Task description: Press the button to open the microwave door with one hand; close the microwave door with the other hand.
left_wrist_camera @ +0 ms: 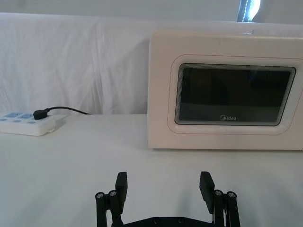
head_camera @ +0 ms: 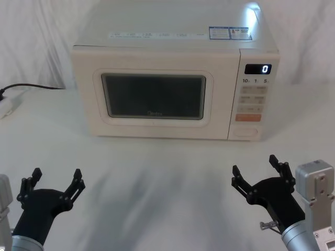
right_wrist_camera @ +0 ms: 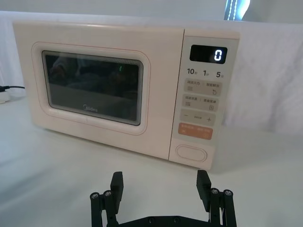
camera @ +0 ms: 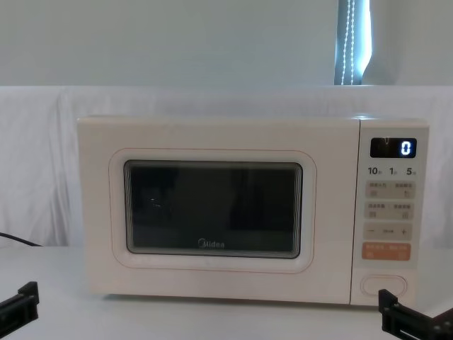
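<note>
Cream boxy microwave (head_camera: 175, 78) is seen at the back of the white cloth-draped table (head_camera: 157, 178); microwave door (head_camera: 154, 94) shut flush, dark rounded window. Pill-shaped raised-rim button (head_camera: 246, 132) sits lowest on the keypad. Left gripper (head_camera: 55, 184) and right gripper (head_camera: 255, 168), black and blocky, are held low near the front, fingers spread wide, nothing grasped.

The microwave (head_camera: 175, 83) stood at the back of the tabletop (head_camera: 157, 193), its door (head_camera: 154, 94) shut, the button (head_camera: 246, 132) at its lower right. Both hands hovered before it, left hand (head_camera: 55, 180) and right hand (head_camera: 255, 167) well apart.
</note>
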You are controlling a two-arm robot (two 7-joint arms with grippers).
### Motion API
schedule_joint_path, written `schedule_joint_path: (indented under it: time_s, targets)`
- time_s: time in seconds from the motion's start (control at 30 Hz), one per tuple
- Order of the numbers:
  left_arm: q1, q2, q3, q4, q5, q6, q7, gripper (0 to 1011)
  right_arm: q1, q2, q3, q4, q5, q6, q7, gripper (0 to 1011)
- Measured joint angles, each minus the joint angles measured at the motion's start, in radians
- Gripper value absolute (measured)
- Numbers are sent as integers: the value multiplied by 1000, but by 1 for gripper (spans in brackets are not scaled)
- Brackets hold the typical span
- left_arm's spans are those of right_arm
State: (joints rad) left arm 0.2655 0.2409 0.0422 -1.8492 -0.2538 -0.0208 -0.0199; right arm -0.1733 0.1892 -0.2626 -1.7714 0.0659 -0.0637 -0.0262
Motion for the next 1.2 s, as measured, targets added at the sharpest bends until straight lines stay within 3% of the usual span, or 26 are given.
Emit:
schedule_joint_path:
  time_s: [1.2]
  targets:
    - [0, 0, 0, 0, 0, 0, 0, 1001, 0, 0, 0, 0, 0, 0, 0, 1002]
